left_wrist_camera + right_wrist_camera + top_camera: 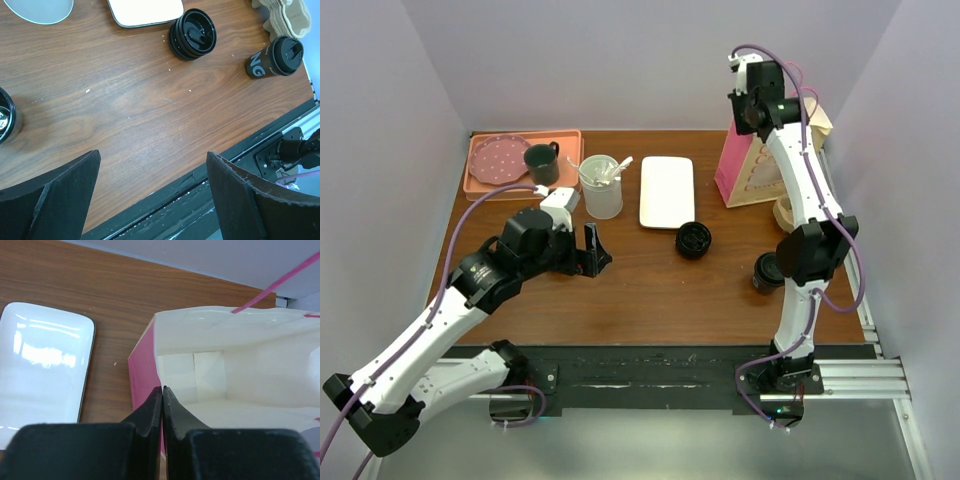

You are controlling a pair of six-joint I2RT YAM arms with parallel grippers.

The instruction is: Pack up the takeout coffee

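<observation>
Black lidded takeout coffee cup (767, 272) upright on table, front-right, well right of left gripper (595, 250), which is spread and empty. Right gripper (162, 390) fingers pressed together at pink paper bag (748, 175) rim, behind cup; paper between them unclear.

Pink bag (745, 175), black cup (274, 58)

Black lidded cup (274, 59) seemingly upright; pink bag (742, 172) open.

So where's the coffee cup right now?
Top view, right side: the coffee cup stands beside the right arm, right of the black lid stack, near the cardboard carrier.
</observation>
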